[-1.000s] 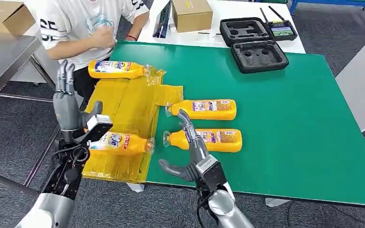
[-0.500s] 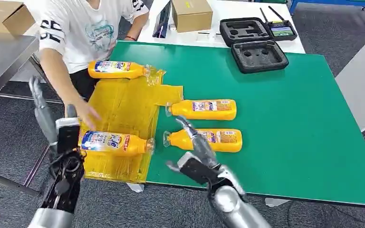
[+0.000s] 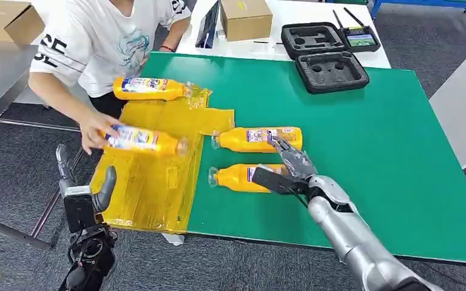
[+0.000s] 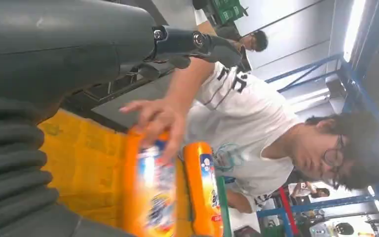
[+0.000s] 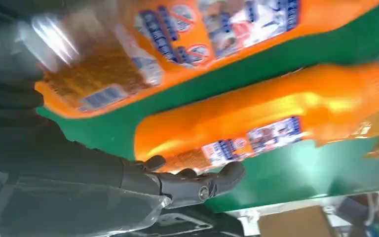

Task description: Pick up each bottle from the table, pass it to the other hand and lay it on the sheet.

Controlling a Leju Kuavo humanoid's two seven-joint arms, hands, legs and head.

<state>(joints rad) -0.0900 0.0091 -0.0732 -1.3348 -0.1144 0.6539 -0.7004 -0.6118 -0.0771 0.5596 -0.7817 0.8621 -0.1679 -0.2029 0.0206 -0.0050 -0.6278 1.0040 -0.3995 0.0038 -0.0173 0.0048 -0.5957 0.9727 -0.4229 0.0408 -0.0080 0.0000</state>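
Two orange bottles lie on the green table (image 3: 370, 151): a far one (image 3: 261, 139) and a near one (image 3: 236, 177). My right hand (image 3: 285, 167) is over the near bottle's base end, its black camera mount across the bottle and its fingers spread between the two bottles; in the right wrist view the fingers (image 5: 197, 185) lie along the far bottle (image 5: 187, 44). My left hand (image 3: 82, 194) is open and empty, off the near left corner of the yellow sheet (image 3: 158, 182). A person's hand (image 3: 94, 130) holds a third bottle (image 3: 139, 139) over the sheet. Another bottle (image 3: 148, 88) lies at its far end.
The person in a white shirt (image 3: 109, 42) leans in at the table's far left corner. Black foam cases (image 3: 330, 70) and a cardboard box (image 3: 246, 18) sit at the back. A grey table (image 3: 0, 73) stands to the left.
The person has lifted the bottle off the sheet's near end and carried it farther along. My left hand has drawn back and down, empty. My right hand has reached forward over the near bottle.
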